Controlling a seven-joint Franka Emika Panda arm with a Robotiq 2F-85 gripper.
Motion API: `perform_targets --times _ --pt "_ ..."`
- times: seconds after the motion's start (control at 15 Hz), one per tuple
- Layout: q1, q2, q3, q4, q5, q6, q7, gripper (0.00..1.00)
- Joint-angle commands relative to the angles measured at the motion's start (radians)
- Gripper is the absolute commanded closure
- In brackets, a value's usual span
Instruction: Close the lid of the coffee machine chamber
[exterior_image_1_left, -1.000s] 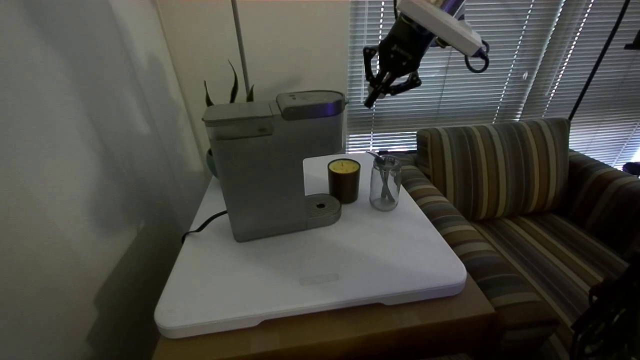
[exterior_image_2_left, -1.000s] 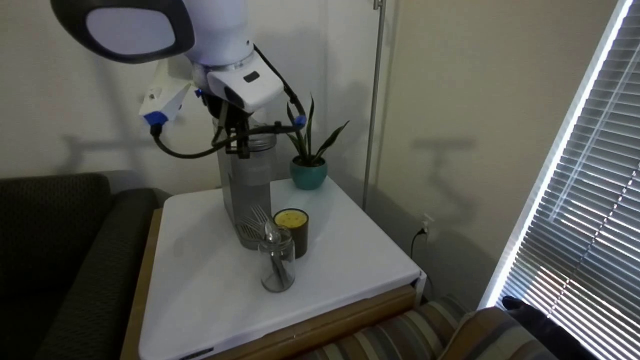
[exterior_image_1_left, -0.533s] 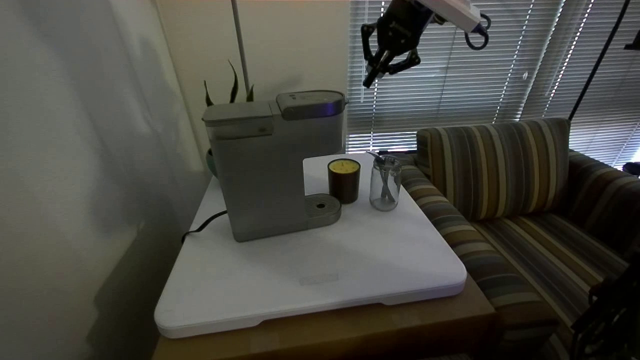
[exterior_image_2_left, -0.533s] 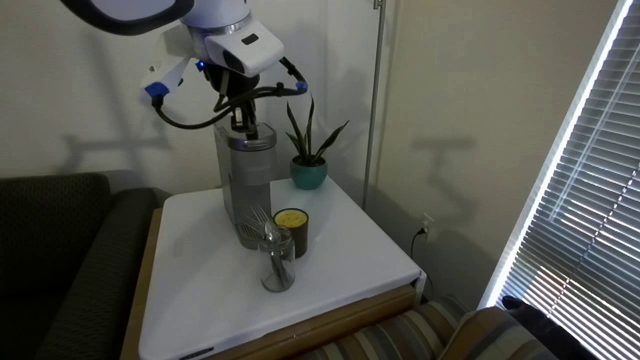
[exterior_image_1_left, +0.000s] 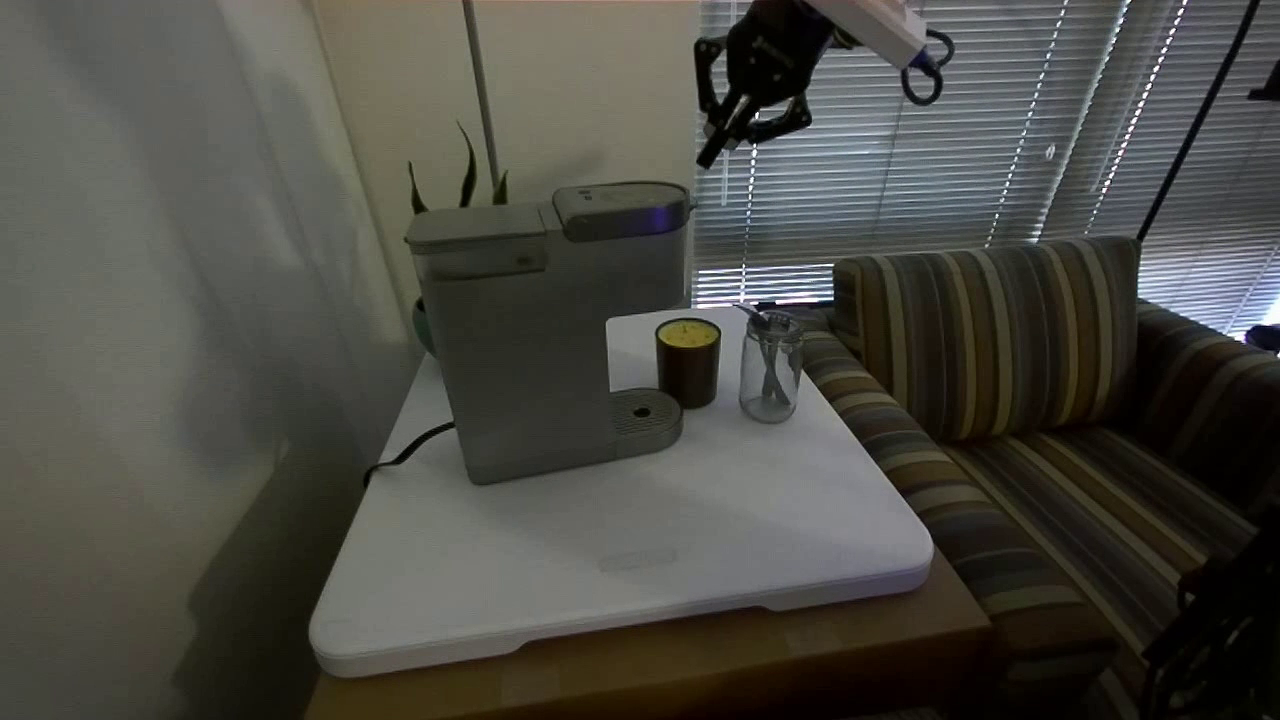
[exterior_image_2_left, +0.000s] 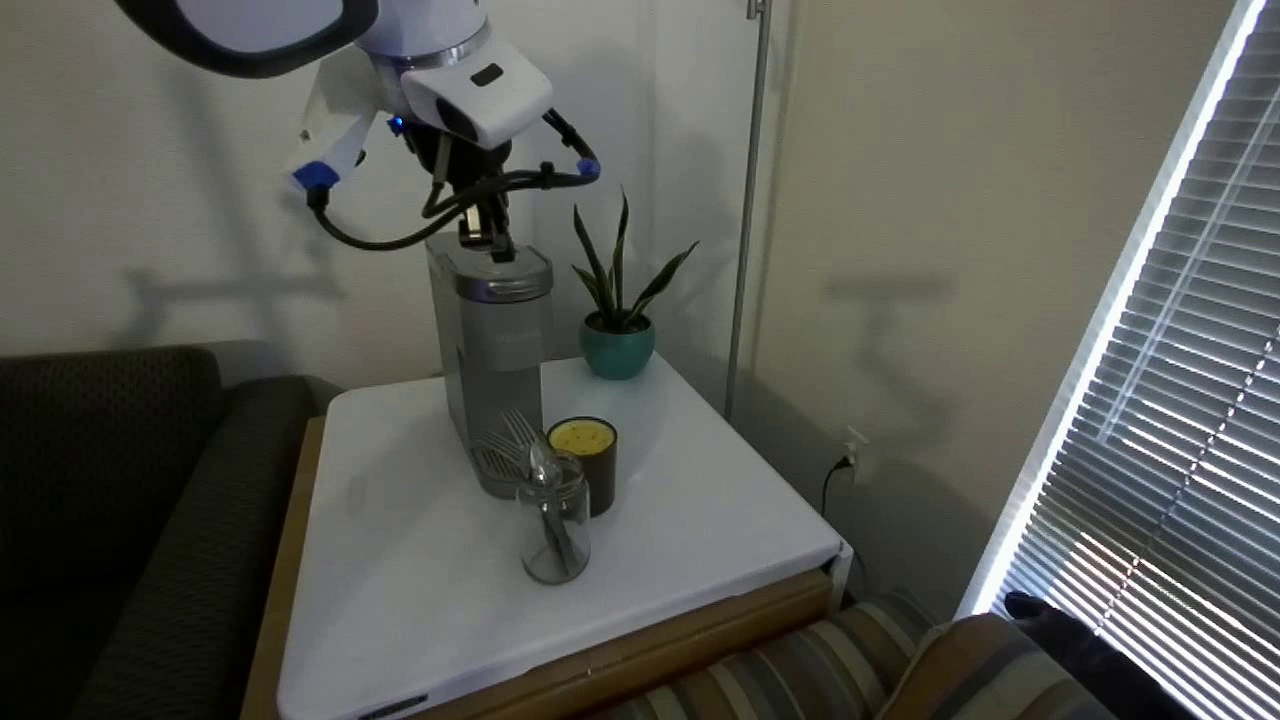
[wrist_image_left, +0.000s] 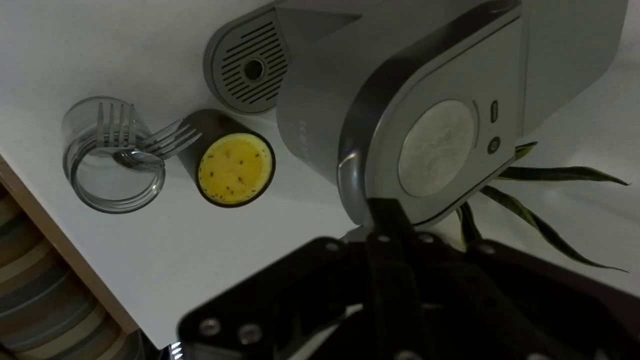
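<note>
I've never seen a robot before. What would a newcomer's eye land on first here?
Probably the big grey coffee machine on the white table, its lid looking shut on top. Next, I'd guess, comes the black gripper, closed, hanging higher than the lid near the machine's front end. The yellow-topped cup also stands out, beside the machine's front, with the glass jar of forks next to it.

Arm (exterior_image_2_left: 425, 30) cut off by top edge (both exterior views); lettering (wrist_image_left: 304, 137) on coffee machine (wrist_image_left: 340, 70) blurred in wrist view.
</note>
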Motion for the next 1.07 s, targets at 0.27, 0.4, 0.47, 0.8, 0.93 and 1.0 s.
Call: perform_targets --times 0.27,0.4,0.47,0.8,0.93,1.0 --pt "-0.02 0.038 0.016 0.01 -0.01 0.041 0.033 1.0" --pt "-0.019 0.048 0.018 0.014 -0.011 0.045 0.035 1.0" --pt "-0.019 0.053 0.019 0.016 -0.009 0.048 0.035 1.0" --pt "-0.021 0.078 0.029 0.024 0.0 0.048 0.036 1.0" --pt "-0.021 0.088 0.028 0.033 -0.004 0.044 0.038 1.0" --pt "-0.021 0.09 0.027 0.035 -0.006 0.042 0.038 1.0"
